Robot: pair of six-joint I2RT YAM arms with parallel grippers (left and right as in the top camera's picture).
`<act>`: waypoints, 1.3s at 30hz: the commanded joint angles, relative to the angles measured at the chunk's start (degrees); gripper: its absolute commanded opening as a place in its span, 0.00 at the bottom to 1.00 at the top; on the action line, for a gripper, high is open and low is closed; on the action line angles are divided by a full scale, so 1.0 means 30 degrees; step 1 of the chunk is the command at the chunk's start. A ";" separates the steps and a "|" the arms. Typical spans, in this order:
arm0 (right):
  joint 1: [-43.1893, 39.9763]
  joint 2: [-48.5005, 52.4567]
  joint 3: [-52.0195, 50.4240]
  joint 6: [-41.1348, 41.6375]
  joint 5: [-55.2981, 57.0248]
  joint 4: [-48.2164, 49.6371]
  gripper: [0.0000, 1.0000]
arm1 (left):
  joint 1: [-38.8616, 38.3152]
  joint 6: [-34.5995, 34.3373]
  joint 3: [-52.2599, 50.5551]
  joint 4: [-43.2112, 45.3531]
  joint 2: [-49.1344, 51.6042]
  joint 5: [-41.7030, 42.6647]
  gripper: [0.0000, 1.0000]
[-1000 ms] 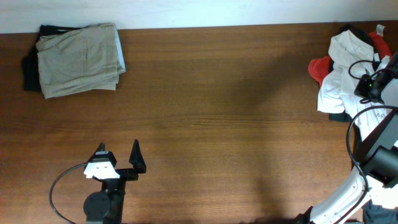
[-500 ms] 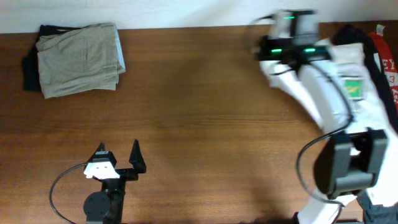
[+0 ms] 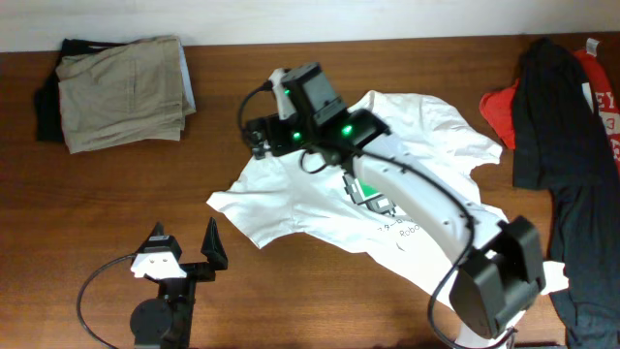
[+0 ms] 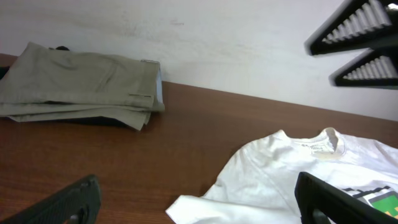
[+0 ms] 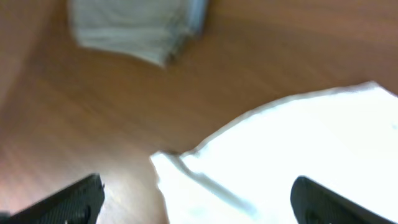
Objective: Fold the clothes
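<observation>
The white T-shirt (image 3: 281, 199) lies spread and wrinkled across the middle of the table, collar toward the far edge. My right gripper (image 3: 260, 138) hovers over its left shoulder, open, with fabric and bare table beneath it. The right wrist view is blurred: the right gripper (image 5: 199, 205) stands wide above the T-shirt's edge (image 5: 298, 143). My left gripper (image 3: 183, 233) rests open near the front edge, just left of the shirt's lower corner. From the left wrist, the left gripper (image 4: 202, 211) faces the T-shirt (image 4: 280, 168), nothing between its fingers. A black garment (image 3: 547, 126) and a red garment (image 3: 499, 107) lie at the right.
A folded khaki garment (image 3: 121, 92) sits on something dark at the far left corner; it shows as the khaki garment (image 4: 81, 84) in the left wrist view. The right arm (image 3: 417, 199) stretches across the shirt. The wall runs along the table's far edge.
My right arm swung from the pile at the far right to the middle, pulling the white T-shirt out flat, then opened and let go. The left arm has not moved.
</observation>
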 commanded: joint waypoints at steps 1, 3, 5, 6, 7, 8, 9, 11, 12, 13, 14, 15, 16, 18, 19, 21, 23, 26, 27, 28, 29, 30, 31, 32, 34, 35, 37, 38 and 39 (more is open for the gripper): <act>-0.2987 -0.3468 0.1071 -0.0095 0.0962 -0.2302 0.99 | -0.0073 -0.0102 -0.0109 0.0022 -0.0095 -0.0124 0.99; -0.5923 -0.5872 0.1071 -0.0831 0.0991 -0.6615 0.99 | -0.0073 -0.0102 -0.0109 0.0022 -0.0095 -0.0124 0.99; -0.8123 -0.7104 0.1071 -0.0233 0.0984 -0.8969 0.99 | -0.0073 -0.0102 -0.0109 0.0022 -0.0095 -0.0138 0.99; -0.9537 -0.7883 0.1071 0.0729 0.0984 -1.0353 0.99 | -0.0073 -0.0102 -0.0109 0.0022 -0.0095 -0.0131 0.99; -1.0739 -0.8728 0.1071 0.0984 0.0940 -1.1846 0.99 | -0.0073 -0.0117 -0.0102 0.0095 -0.0095 -0.0117 0.99; -1.1278 -0.9377 0.1071 0.0976 0.0940 -1.2801 0.99 | -0.0073 -0.0109 -0.0102 0.0022 -0.0095 -0.0124 0.99; -1.1526 -1.0076 0.1064 0.0947 0.1042 -1.3719 0.99 | -0.0073 -0.0707 -0.0102 0.0189 -0.0095 0.0131 0.99; -1.1591 -1.1446 0.1064 0.0954 0.2127 -1.5271 0.99 | -0.0073 -0.1188 -0.0102 0.2572 -0.0095 0.3876 0.99; -1.1591 -1.1890 0.1064 0.0962 0.2506 -1.5686 0.99 | -0.0073 -0.1282 0.0095 0.3308 -0.0058 0.5115 0.99; -1.1591 -1.2364 0.1064 0.0954 0.2492 -1.5941 0.99 | -0.0073 -0.1370 0.0568 0.3169 0.0160 0.5268 0.99; -1.1591 -1.2553 0.1064 0.0954 0.2499 -1.5970 0.99 | -0.0073 -0.1377 0.2004 0.2463 0.1217 0.5260 0.99; -1.1591 -1.2546 0.1064 0.0962 0.2499 -1.5970 0.99 | -0.0073 -0.1158 0.3053 0.2135 0.2178 0.5260 0.99; -1.1591 -1.2437 0.1056 0.0962 0.2492 -1.5970 0.99 | -0.0073 -0.0539 0.5260 0.1100 0.4386 0.5238 0.99; -1.1591 -1.1985 0.1056 0.0962 0.2492 -1.5912 0.99 | -0.0073 0.0721 1.1220 -0.4452 1.0455 0.4750 0.99; -1.1591 -1.1744 0.1056 0.0962 0.2492 -1.5919 0.99 | -0.0073 0.1275 1.4280 -0.7490 1.3639 0.4772 0.99; -1.1591 -1.1154 0.1056 0.0954 0.2492 -1.6050 0.99 | -0.0073 0.1188 1.8229 -1.1096 1.8353 0.5727 0.99; -1.1591 -1.0703 0.1056 0.0954 0.2492 -1.6109 0.99 | -0.0073 0.1195 1.9511 -1.2211 2.1121 0.5901 0.99; -1.1591 -0.9763 0.1056 0.0947 0.2492 -1.6123 0.99 | -0.0073 -0.0423 1.9679 -1.2247 2.6593 0.5836 0.99; -1.1591 -0.9610 0.1056 0.0947 0.2492 -1.6123 0.99 | -0.0073 -0.0619 1.9751 -1.2262 2.7452 0.5486 0.91; -1.1591 -0.9377 0.1056 0.0947 0.2492 -1.6123 0.99 | -0.0073 -0.0619 1.9832 -1.2269 2.8589 0.4874 0.84; -1.1584 -0.9143 0.1056 0.0947 0.2492 -1.6123 0.99 | -0.0073 -0.0627 1.9868 -1.2327 2.9893 0.4226 0.81; -1.1584 -0.8998 0.1056 0.0896 0.2492 -1.6130 0.99 | -0.0073 -0.0685 1.9868 -1.2269 3.0789 0.3519 0.81; -1.1584 -0.8896 0.1056 0.0896 0.2492 -1.6130 0.99 | -0.0073 -0.0663 1.9868 -1.2094 3.1634 0.2608 0.81; -1.1570 -0.8823 0.1056 0.0896 0.2492 -1.6130 0.99 | -0.0073 -0.0663 1.9868 -1.1810 3.2246 0.1923 0.82; -1.1570 -0.8786 0.1056 0.0896 0.2492 -1.6130 0.98 | -0.0073 -0.0634 1.9868 -1.1096 3.2968 0.1049 0.81; -1.1570 -0.8786 0.1056 0.0896 0.2492 -1.6130 0.99 | -0.0073 -0.0517 1.9868 -1.0724 3.3317 0.0590 0.81; -1.1570 -0.8786 0.1056 0.0889 0.2492 -1.6181 0.99 | -0.0073 -0.0342 1.9868 -1.0287 3.3907 0.0240 0.79; -1.1570 -0.8786 0.1056 0.0889 0.2492 -1.6203 0.99 | -0.0073 -0.0299 1.9868 -1.0018 3.4192 0.0248 0.76; -1.1570 -0.8786 0.1056 0.0896 0.2492 -1.6196 0.99 | -0.0073 -0.0291 1.9868 -0.9843 3.4396 0.0233 0.73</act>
